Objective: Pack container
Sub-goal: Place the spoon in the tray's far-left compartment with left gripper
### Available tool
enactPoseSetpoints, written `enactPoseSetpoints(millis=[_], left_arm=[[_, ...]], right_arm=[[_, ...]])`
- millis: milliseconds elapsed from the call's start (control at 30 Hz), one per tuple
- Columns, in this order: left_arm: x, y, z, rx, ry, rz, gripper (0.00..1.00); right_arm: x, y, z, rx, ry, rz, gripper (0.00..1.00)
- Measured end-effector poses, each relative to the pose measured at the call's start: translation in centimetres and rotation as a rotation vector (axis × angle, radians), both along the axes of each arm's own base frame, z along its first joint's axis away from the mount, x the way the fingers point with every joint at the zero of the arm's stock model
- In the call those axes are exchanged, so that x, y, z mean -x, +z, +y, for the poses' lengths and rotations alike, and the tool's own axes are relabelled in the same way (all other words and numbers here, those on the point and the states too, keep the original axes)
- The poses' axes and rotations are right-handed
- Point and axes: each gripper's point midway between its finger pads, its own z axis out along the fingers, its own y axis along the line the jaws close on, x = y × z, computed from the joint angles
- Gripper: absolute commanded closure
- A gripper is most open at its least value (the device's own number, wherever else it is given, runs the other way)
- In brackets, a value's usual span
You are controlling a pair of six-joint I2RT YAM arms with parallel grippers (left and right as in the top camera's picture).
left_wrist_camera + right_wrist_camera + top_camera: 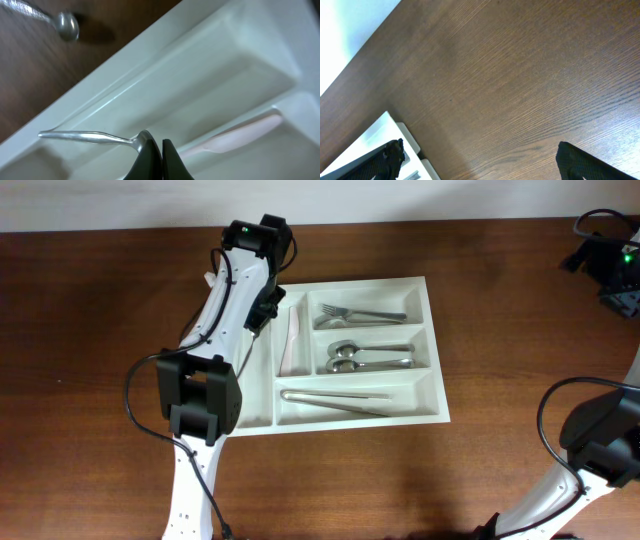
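The white container lies mid-table. Its wide compartments hold a fork, spoons and long silver pieces. A narrow compartment holds a pale pink utensil, which also shows in the left wrist view. My left gripper is shut on one end of a silver utensil, low over the container's leftmost narrow compartment. From overhead, part of it shows below the left gripper. My right gripper is open and empty over bare table, far from the container.
The rounded end of another silver utensil lies on the brown table just outside the container's left wall. A white object sits at the lower left of the right wrist view. My right arm's wrist is at the far right table edge.
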Motion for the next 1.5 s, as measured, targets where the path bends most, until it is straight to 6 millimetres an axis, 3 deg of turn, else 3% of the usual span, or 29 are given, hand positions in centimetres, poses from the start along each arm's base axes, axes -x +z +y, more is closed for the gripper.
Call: enactPoseSetpoints(millis=[167,500,567,600,633,667,933,1067,1267,1367,1500], left_arm=[[1.0,-1.4,-1.2,0.060,0.077,0.044,0.98],[1.1,-1.5,-1.6,0.083,0.149,0.041,0.97],[1.0,-1.5,-1.5,0.083,0.152,0.040,0.82],[1.0,-1.5,-1.4,0.084,0.158,0.039,0.59],[0.9,-1.5,-1.3,0.085,0.158,0.038,0.22],[0.9,-1.5,-1.2,0.084,0.165,0.036,0.01],[0.6,-1.4,0.2,0.084,0.180,0.040,0.01],[-0.8,0.1,1.9,0.102,0.100,0.003,0.01],[-3.2,5.6,8.2,0.052,-0.076,-0.110,0.01],[-3.3,8.4,11.8,0.006,-0.191,-0.145,0.01],[-3.0,9.5,15.4,-0.022,-0.285,-0.138,0.01]], right_arm=[[0.0,0.0,0.0,0.000,0.000,0.000,0.01],[0.0,0.0,0.0,0.000,0.000,0.000,0.01],[0.0,0.0,0.0,0.000,0.000,0.000,0.01],[0.0,0.0,0.0,0.000,0.000,0.000,0.01],[0.0,0.0,0.0,0.000,0.000,0.000,0.01],[0.0,0.0,0.0,0.000,0.000,0.000,0.01],[0.0,0.0,0.0,0.000,0.000,0.000,0.01],[0.0,0.0,0.0,0.000,0.000,0.000,0.01],[0.0,0.0,0.0,0.000,0.000,0.000,0.01],[0.0,0.0,0.0,0.000,0.000,0.000,0.01],[0.0,0.0,0.0,0.000,0.000,0.000,0.01]])
